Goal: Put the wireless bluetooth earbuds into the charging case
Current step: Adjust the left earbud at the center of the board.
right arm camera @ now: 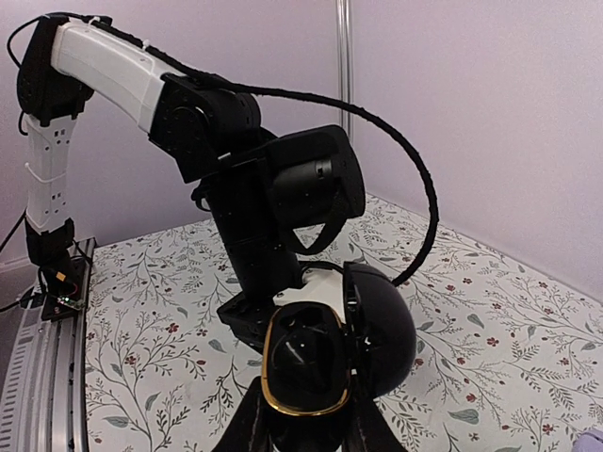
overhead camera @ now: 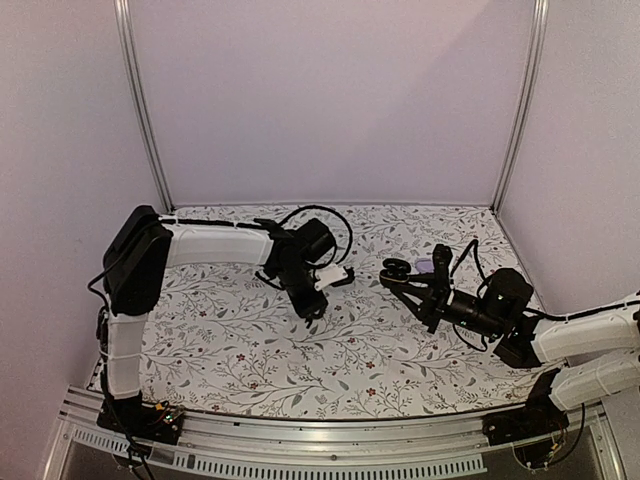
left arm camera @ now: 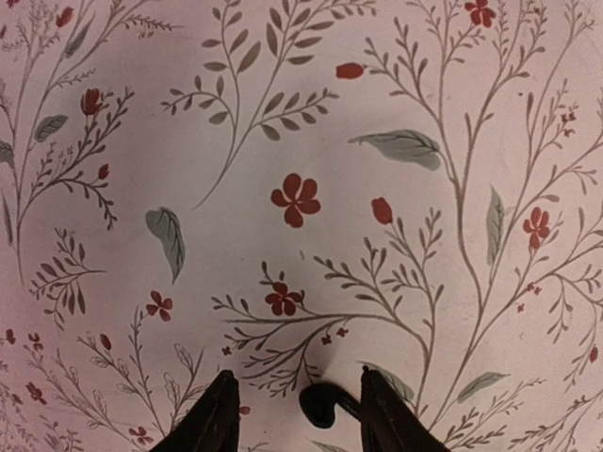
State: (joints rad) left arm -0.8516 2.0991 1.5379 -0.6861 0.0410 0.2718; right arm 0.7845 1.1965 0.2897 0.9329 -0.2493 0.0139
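- Between the fingers of the left gripper (left arm camera: 297,377), low over the patterned cloth (left arm camera: 236,188), sits 1 small black earbud (left arm camera: 323,403). It touches the finger on the right of the wrist view, and a gap separates it from the other finger.
- Those jaws stand partly spread, so the earbud is bracketed but not pinched from both sides. I judge the pickup to be in hand, not finished.
- The right gripper (right arm camera: 306,414) is pressed tight on the charging case (right arm camera: 325,363). It holds the case open, with the gold-rimmed hollow facing the wrist camera.
- That hollow is too dark to tell whether an earbud is seated in it, and the 2nd earbud shows in none of the views.
- Progress, as I judge it: the case is open and presented, with 0 earbuds visibly seated. Left to do are gripping and lifting this earbud, carrying it to the case and seating it, then the same for the 2nd.
- The left arm (overhead camera: 215,243) stretches from its base to the middle of the table, wrist bent so the gripper points down at the cloth.
- The right arm (overhead camera: 585,335) reaches leftward and low, forearm near level. The case appears raised off the cloth, near the left gripper but apart from it.
- A pale lavender piece (overhead camera: 425,263) lies just beside the case; what it is I cannot tell.
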